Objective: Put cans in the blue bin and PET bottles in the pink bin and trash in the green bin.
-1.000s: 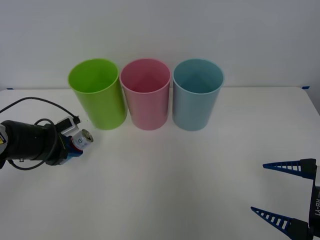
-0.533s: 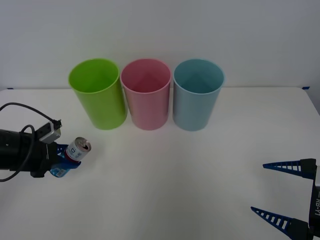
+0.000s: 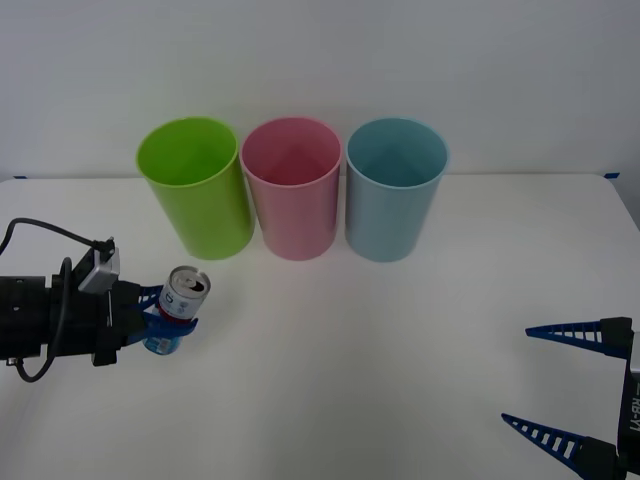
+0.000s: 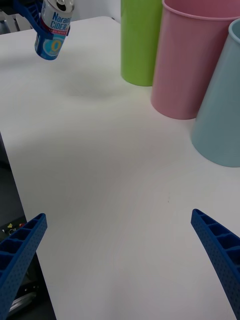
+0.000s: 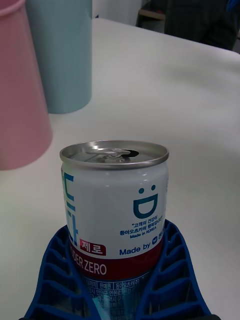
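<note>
While the left gripper clamped the can clear of the table, it tilted. The right gripper sat spread open.

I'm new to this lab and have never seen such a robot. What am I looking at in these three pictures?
A two-armed robot is sorting rubbish on a white table. One picture looks down from above its arms; the other two come from cameras on its wrists. The left end effector is shut on a small drink can, with its blue fingers round the can's lower half. The right end effector waits open at the table's near right. At the back stand the green bin, the pink bin and the blue bin.
</note>
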